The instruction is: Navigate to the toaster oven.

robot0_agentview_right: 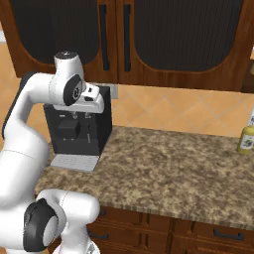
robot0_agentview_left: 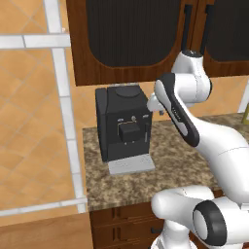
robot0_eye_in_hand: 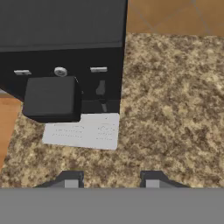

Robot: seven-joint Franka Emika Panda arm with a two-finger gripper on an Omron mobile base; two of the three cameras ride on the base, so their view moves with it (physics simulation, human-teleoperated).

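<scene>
The toaster oven is out of view. My gripper (robot0_eye_in_hand: 111, 180) hangs above the speckled granite counter (robot0_eye_in_hand: 175, 109), just in front of a tall black coffee machine (robot0_agentview_left: 121, 121). Its two fingertips (robot0_eye_in_hand: 71, 179) stand well apart with nothing between them, so it is open. In the right base view the gripper (robot0_agentview_right: 80, 115) sits under the white wrist, right before the machine's front (robot0_agentview_right: 74, 131). In the left base view the hand (robot0_agentview_left: 155, 103) is beside the machine's upper right corner.
The coffee machine's grey tray (robot0_eye_in_hand: 83, 130) lies on the counter. A yellow-green bottle (robot0_agentview_right: 246, 139) stands at the far right. Dark wooden cabinets (robot0_agentview_right: 173, 39) hang above, drawers (robot0_agentview_right: 198, 233) sit below. A tiled wall with a white frame (robot0_agentview_left: 63, 97) closes the left.
</scene>
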